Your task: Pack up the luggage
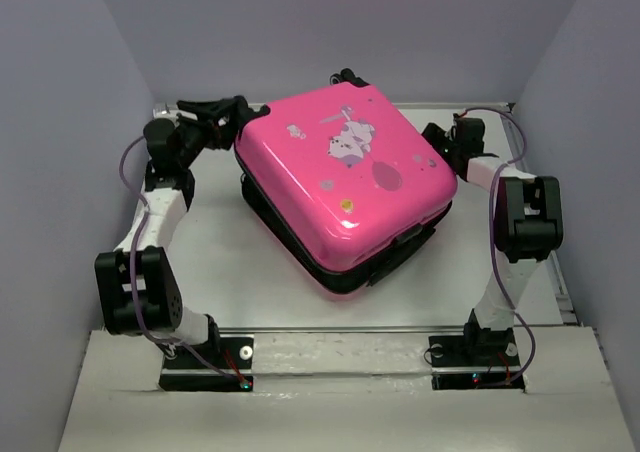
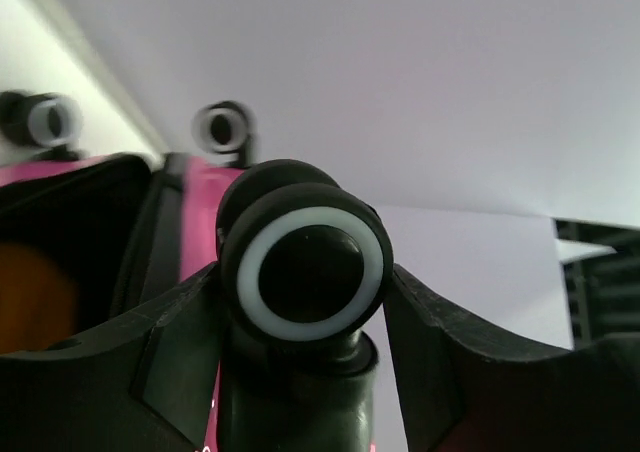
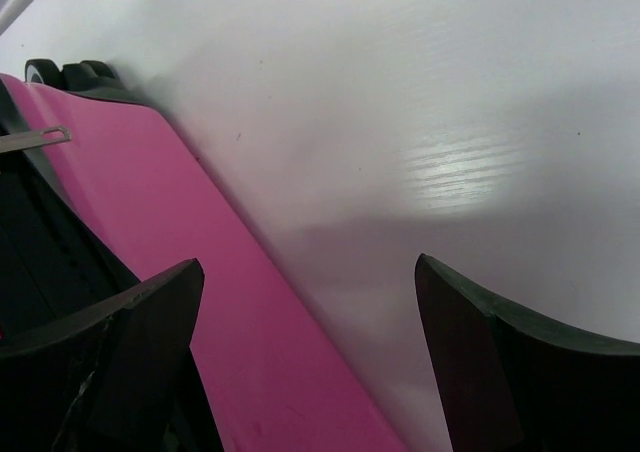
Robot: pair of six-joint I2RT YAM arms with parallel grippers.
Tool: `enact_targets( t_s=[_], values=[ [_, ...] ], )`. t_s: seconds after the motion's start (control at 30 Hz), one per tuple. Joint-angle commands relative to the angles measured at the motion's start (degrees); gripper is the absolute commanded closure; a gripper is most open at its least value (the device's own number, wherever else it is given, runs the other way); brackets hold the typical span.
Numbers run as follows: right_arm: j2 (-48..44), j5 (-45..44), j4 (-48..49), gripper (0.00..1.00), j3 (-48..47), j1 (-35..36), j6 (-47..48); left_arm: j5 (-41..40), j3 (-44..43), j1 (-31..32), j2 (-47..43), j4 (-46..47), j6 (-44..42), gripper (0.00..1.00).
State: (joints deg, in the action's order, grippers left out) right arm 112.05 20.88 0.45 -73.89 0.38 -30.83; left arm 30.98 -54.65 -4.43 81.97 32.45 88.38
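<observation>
The hot-pink luggage (image 1: 345, 172) lies flat and turned diagonally mid-table, its printed lid lowered and slightly ajar over the dark lower half. My left gripper (image 1: 228, 114) is at its far-left corner. In the left wrist view my left gripper (image 2: 300, 282) is closing around a black wheel with a white ring (image 2: 305, 272), with pink shell (image 2: 195, 212) behind it. A blurred orange patch (image 2: 30, 302) shows inside the dark gap. My right gripper (image 1: 440, 137) is open and empty at the right corner. In the right wrist view my right gripper (image 3: 310, 272) straddles the pink edge (image 3: 150, 222).
The white table (image 1: 230, 262) is boxed in by grey walls on three sides. A metal rail (image 1: 330, 332) runs along the near edge by the arm bases. Two more wheels (image 2: 225, 127) show at the luggage's far side. A zipper pull (image 3: 35, 137) sticks out of the seam.
</observation>
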Motion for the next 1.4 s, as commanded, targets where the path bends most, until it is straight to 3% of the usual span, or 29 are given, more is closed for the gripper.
enact_targets(
  t_s=[0.0,0.07,0.17,0.23,0.3,0.37,0.57,0.63,0.7,0.73,0.8,0.83,0.93,0.97,1.07,1.13,1.2,1.37],
  values=[
    [0.4,6.5,-4.1,0.1,-2.4,3.0,1.5,7.5,-24.7,3.5,-2.9,7.6,8.7,0.94],
    [-0.2,6.8,-4.1,0.15,-2.3,2.3,0.2,5.9,-27.5,5.5,-2.9,4.8,8.2,0.94],
    [-1.0,7.2,-3.8,0.26,-0.7,0.2,-1.4,5.6,-25.1,7.5,-3.7,6.4,9.6,0.94],
    [-2.0,8.0,-2.5,0.31,0.7,-2.0,-2.4,5.4,-19.1,7.2,-5.9,9.3,10.2,0.94],
    [-2.3,9.0,-1.5,0.44,2.9,-3.3,-3.4,5.3,-14.0,7.1,-7.6,12.2,11.5,0.94],
    [-5.1,7.4,-1.2,0.55,6.0,-3.9,-3.5,5.4,-2.9,6.5,-10.9,16.7,11.8,0.94],
    [-11.1,2.9,1.9,0.6,15.3,-5.0,-2.5,8.4,14.1,2.8,-13.4,24.3,11.9,0.94],
    [-12.4,2.7,2.5,0.57,18.1,-5.5,-2.6,10.1,16.8,1.4,-13.9,23.6,6.7,0.94],
    [-15.1,0.8,2.6,0.47,20.3,-6.0,-2.6,11.6,15.5,-1.6,-17.9,12.5,-6.8,0.94],
    [-16.1,0.2,2.6,0.44,21.2,-6.0,-2.6,11.2,14.8,-2.9,-19.3,2.5,-11.9,0.94],
    [-18.0,-0.6,2.9,0.42,22.8,-6.7,-2.7,5.7,12.8,-7.2,-21.8,-8.1,-22.7,0.92],
    [-18.1,1.0,3.1,0.43,23.9,-7.2,-2.5,2.1,10.8,-8.2,-23.0,-15.4,-29.9,0.74],
    [-18.2,2.9,5.9,0.57,25.9,-7.2,-3.4,1.8,9.0,-12.1,-21.1,-16.7,-33.0,0.41],
    [-18.5,3.3,6.7,0.6,27.6,-7.2,-3.9,1.3,7.7,-13.0,-20.2,-17.2,-34.8,0.22],
    [-19.4,3.7,7.1,0.6,27.8,-7.2,-3.0,-4.1,-1.4,-13.7,-14.0,-24.7,-42.9,0.01],
    [-19.5,4.3,7.1,0.56,27.3,-7.2,-2.7,-0.4,-6.2,-13.6,-9.3,-24.1,-43.2,0.01],
    [-19.4,4.1,7.2,0.52,27.0,-7.2,-2.6,6.4,-11.0,-12.2,1.1,-24.0,-43.4,0.01],
    [-19.1,4.0,7.5,0.43,26.8,-7.2,-1.8,14.4,-17.0,-8.6,12.7,-21.0,-42.3,0.01]
  ],
)
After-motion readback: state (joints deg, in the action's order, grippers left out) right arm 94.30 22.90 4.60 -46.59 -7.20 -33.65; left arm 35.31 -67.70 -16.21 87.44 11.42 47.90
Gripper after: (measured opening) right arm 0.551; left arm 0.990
